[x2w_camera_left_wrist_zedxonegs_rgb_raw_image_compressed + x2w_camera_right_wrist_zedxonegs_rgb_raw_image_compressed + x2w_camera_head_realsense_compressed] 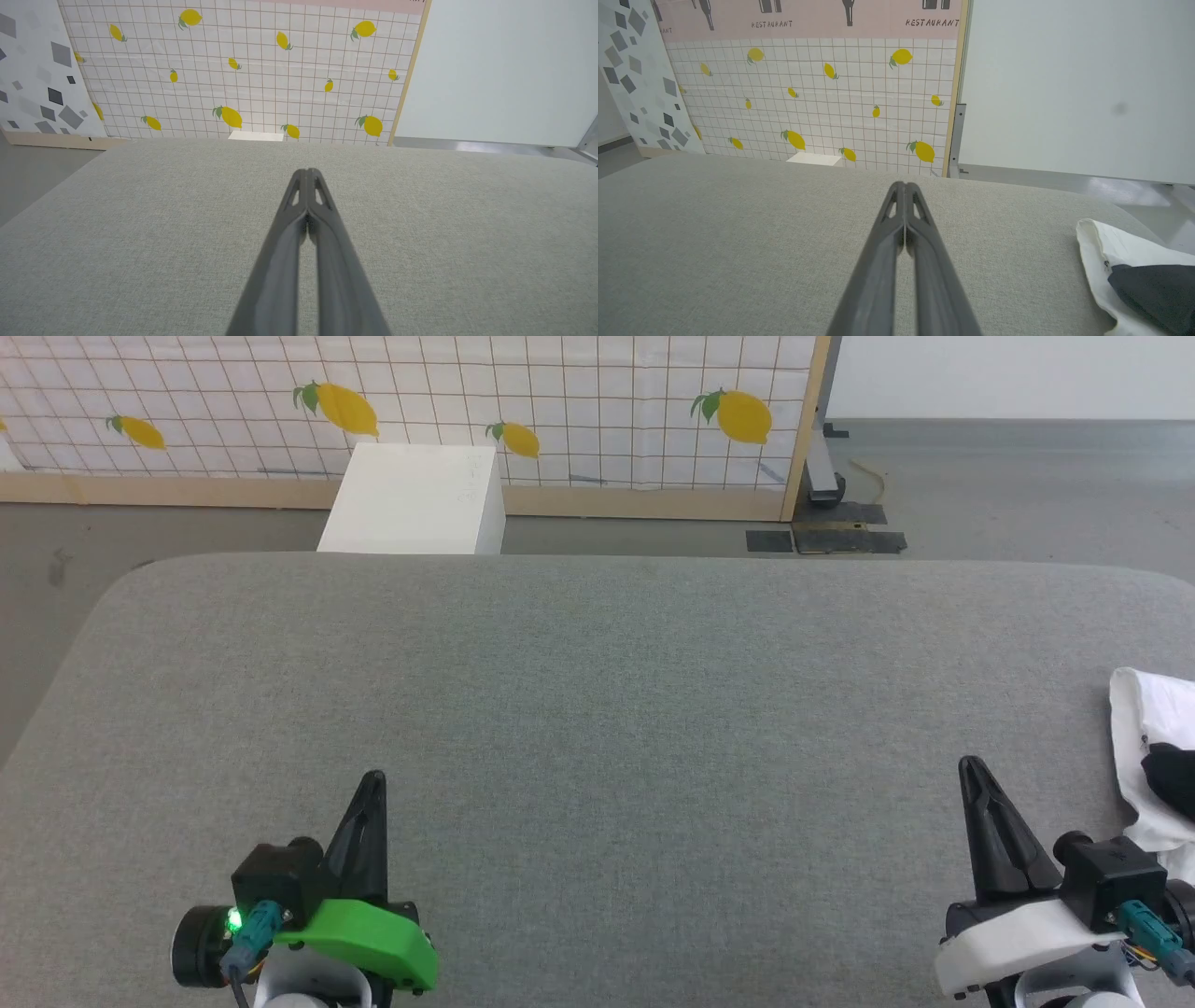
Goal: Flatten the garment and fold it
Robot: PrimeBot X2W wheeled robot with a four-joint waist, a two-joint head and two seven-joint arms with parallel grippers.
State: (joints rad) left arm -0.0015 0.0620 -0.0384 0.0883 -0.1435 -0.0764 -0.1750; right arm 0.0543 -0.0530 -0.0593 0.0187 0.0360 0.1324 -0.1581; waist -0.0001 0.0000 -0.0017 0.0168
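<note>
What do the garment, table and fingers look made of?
Garment: soft cloth, likely cotton knit; matte white with a black part, lying in limp folds.
Table: covered in grey woven fabric, matte; fine speckled weave, rounded corners.
Fingers: probably hard dark plastic; smooth with a slight sheen, moulded slots near the tips.

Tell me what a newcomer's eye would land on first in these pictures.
First comes the wide grey padded table, with the left gripper and right gripper shut and empty over its near side. Next is the white-and-black garment, bunched at the table's right edge beside the right gripper. Beyond the table stands a lemon-print panel with a white box before it.
</note>
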